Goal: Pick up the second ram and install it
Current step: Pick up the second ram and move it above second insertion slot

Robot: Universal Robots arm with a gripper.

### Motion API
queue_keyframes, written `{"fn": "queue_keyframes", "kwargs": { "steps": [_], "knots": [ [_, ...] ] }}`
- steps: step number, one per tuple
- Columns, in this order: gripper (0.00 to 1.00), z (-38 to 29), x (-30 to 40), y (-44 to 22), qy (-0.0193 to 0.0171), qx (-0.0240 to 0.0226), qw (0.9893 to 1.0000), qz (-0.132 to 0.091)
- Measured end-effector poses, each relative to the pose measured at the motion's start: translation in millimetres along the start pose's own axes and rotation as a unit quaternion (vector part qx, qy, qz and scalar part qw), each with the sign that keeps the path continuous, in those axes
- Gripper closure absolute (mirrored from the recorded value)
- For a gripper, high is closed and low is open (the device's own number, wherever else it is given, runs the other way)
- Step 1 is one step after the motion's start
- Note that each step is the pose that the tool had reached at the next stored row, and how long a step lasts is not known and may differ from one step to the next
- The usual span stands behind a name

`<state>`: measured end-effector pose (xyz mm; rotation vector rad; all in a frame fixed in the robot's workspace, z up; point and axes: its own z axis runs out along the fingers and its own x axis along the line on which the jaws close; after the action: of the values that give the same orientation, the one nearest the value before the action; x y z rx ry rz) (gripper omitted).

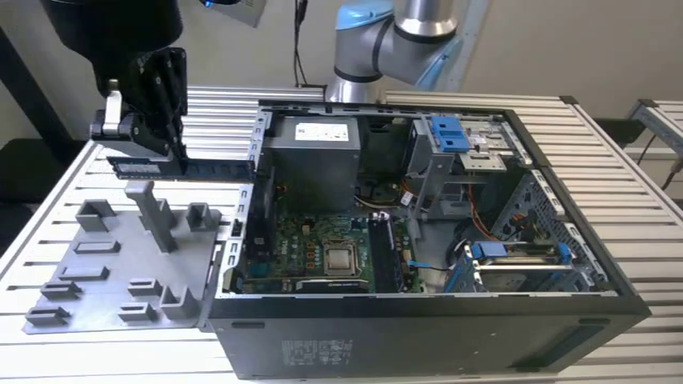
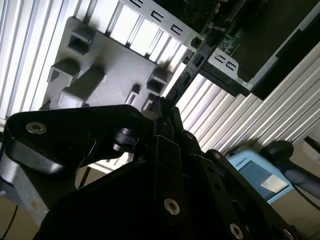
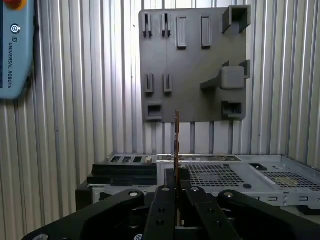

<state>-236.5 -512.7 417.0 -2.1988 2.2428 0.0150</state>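
We have the ram stick up off the table, pinched in the gripper.

In the exterior view the gripper (image 1: 160, 154) is closed down on the ram stick (image 1: 208, 168). The stick lies level above the grey holder tray (image 1: 107, 272), one end just beside the wall of the open computer case (image 1: 427, 344) on the exterior view's right. In the first wrist view we see the stick edge-on, squeezed between the fingers (image 3: 166, 197), with the tray beyond it.
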Motion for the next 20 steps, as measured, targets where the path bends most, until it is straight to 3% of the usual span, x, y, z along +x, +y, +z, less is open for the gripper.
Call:
{"fn": "queue_keyframes", "kwargs": {
  "steps": [20],
  "knots": [
    [0.86, -0.5, -1.6, -81.3, 0.0, -0.0005, 1.0, 0.0]
  ]
}}
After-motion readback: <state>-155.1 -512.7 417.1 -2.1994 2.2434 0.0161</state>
